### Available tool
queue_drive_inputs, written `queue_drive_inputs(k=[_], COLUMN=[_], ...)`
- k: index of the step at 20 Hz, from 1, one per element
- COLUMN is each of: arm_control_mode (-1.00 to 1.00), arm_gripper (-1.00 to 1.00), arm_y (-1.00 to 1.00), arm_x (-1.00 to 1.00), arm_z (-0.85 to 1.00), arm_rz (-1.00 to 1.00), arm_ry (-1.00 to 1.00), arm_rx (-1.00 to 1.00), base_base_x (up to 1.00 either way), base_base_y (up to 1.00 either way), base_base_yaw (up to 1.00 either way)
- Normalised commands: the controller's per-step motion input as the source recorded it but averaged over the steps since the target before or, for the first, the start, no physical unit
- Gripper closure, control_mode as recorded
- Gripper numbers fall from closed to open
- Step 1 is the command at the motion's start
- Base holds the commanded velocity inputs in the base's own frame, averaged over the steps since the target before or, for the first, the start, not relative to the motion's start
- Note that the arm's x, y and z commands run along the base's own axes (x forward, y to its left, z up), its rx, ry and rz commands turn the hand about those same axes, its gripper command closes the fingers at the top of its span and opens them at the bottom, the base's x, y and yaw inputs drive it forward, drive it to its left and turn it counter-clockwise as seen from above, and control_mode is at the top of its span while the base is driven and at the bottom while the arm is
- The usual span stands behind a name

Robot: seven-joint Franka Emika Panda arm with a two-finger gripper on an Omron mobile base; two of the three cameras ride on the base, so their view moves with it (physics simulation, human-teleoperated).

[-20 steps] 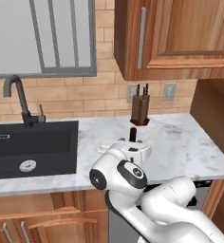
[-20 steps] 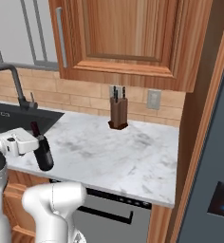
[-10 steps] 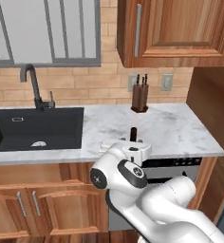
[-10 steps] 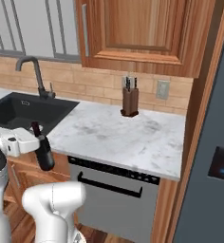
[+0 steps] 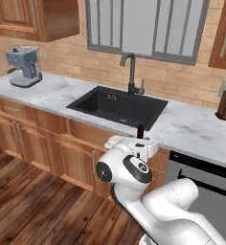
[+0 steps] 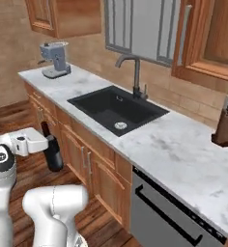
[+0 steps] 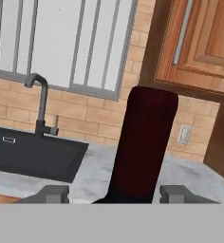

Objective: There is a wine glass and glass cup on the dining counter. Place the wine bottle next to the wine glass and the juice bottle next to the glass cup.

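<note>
Hand view, lower centre: the pincer (image 7: 114, 193) is clamped on the wine bottle (image 7: 143, 142) around its upper body. Glass looks heavy, rigid, slick and breakable; gripping there, around the body, seems steadier.

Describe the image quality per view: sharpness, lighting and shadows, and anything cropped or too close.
Left base view: soft, evenly lit, no hard shadows; the wine bottle shows as a cap above the arm. Right base view: equally soft; the bottle is dark, with little surface detail. Hand view: its dark red cap looms close, its base cut off at the bottom between the gripper fingertips.
</note>
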Motion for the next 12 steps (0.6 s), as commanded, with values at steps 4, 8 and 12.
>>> queue_drive_inputs(k=[4, 8, 12], arm_control_mode=[1.00, 1.00, 1.00], arm_gripper=[1.00, 1.00, 1.00], arm_y=[0.00, 0.00, 0.00], arm_x=[0.00, 0.00, 0.00], arm_z=[0.00, 0.00, 0.00], arm_rz=[0.00, 0.00, 0.00], arm_ry=[0.00, 0.00, 0.00], arm_rx=[0.00, 0.00, 0.00], base_base_x=[-0.03, -0.03, -0.03], base_base_y=[0.00, 0.00, 0.00], base_base_yaw=[1.00, 1.00, 1.00])
